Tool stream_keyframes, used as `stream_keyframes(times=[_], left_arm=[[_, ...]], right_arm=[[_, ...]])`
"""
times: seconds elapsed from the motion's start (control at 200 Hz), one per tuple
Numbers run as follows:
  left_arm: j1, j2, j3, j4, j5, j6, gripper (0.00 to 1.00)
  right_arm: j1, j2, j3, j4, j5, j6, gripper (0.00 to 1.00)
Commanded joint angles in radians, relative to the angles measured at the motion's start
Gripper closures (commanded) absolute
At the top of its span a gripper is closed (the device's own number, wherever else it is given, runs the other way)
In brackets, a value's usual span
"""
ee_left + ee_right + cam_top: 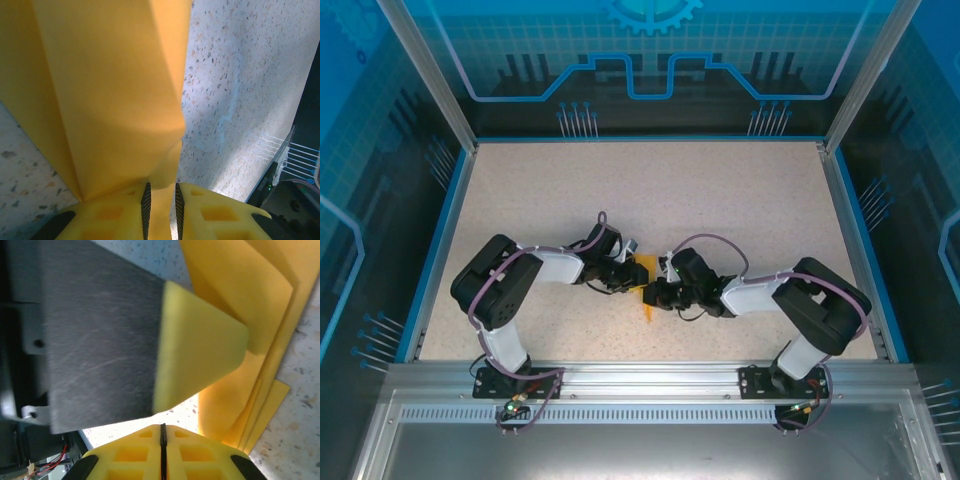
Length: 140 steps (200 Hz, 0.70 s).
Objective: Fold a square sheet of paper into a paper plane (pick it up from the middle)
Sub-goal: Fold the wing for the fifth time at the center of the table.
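You had both arms reaching inward to the middle of the speckled table (720, 200), their wrists almost meeting. The sheet of paper (647, 308) lay between them, orange-yellow, with a narrow tail of it poking out toward the near edge from under the grippers.

Your left gripper (632, 270) was clamped on the paper. In the left wrist view, its two black pads (146, 207) stood close together with a thin strip of the sheet pinched between them. From there the folded paper (110, 90) spread away from the gripper (162, 200) in broad, overlapping layers with one long crease running down its left side. The tabletop (240, 75) showed beside it.

Your right gripper (660, 293) was closed, just beside the left one. In its wrist view the yellow fingers (200, 457) met along a single thin dark line (162, 432); you could not tell whether any paper edge was caught there. The sheet (235, 285) lay to the right of them in several stacked layers, their edges fanned slightly at the lower corner. A yellow wedge-shaped fingertip (200, 350) on a grey plate (100, 335) overlapped the paper's left part.
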Motion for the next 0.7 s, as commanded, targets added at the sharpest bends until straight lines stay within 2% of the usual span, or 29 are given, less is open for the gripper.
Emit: stream_keyframes(times=[0.0, 0.465, 0.57, 0.695], left_arm=[[-0.002, 0.046, -0.009, -0.083, -0.03, 0.039, 0.75], [0.0, 0.055, -0.006, -0.093, -0.041, 0.039, 0.76], [0.0, 0.057, -0.005, -0.098, -0.043, 0.043, 0.76], [0.002, 0.06, -0.007, -0.098, -0.044, 0.042, 0.76]], right_arm=[[0.003, 0.033, 0.008, 0.021, -0.01, 0.032, 0.91], [0.064, 0.051, -0.055, -0.09, -0.026, 0.011, 0.91], [0.069, 0.033, -0.079, -0.09, -0.006, 0.023, 0.91], [0.085, -0.004, -0.056, -0.169, -0.006, -0.012, 0.91]])
